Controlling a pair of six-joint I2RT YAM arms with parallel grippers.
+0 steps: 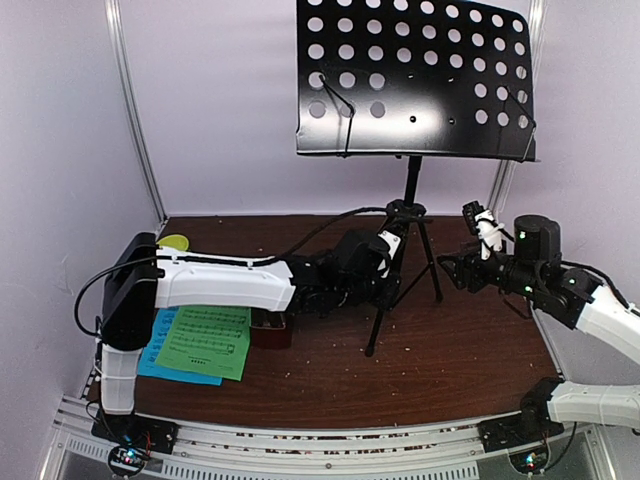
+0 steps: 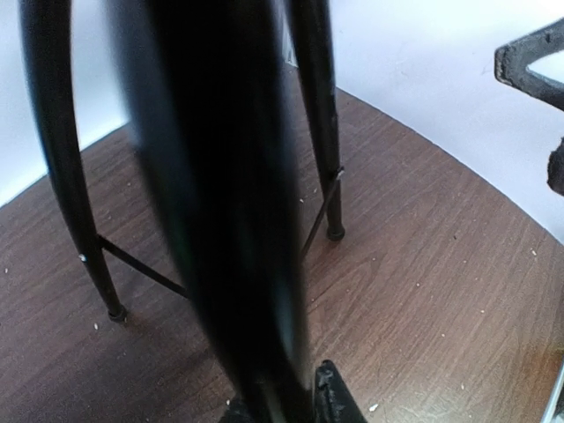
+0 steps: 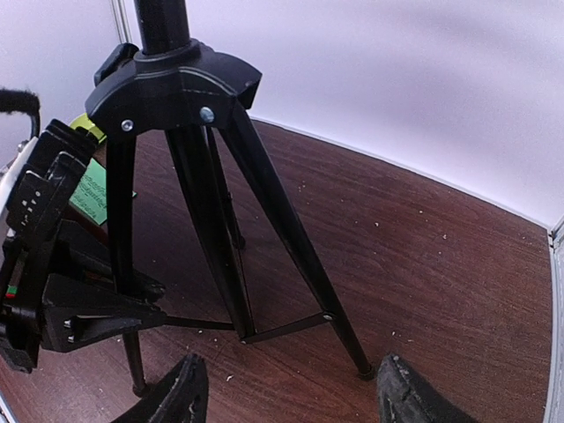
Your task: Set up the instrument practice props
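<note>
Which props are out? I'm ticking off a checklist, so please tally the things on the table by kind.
Music stand: 1
Sheets of music: 2 (green sheet, blue sheet)
Metronome, partly hidden: 1
Lime-green bowl: 1
Total: 5

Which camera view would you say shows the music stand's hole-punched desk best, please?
The top external view: most of the desk shows there. The wrist views show only the music stand's legs, none of the desk.
</note>
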